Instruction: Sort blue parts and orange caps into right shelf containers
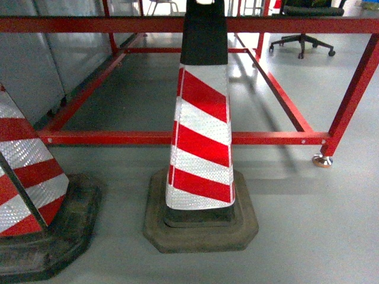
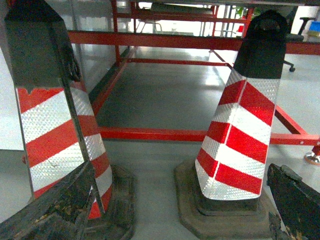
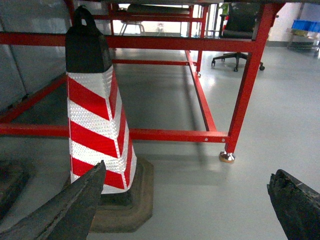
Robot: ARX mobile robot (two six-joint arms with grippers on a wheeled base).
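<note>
Left gripper: jaws wide, empty. Right gripper: jaws wide, empty. In view: two striped traffic cones, red table frame, grey floor. Blue parts, orange caps: out of sight. Sorting apparently unstarted

cones – red frame block ahead; floor right – free
</note>
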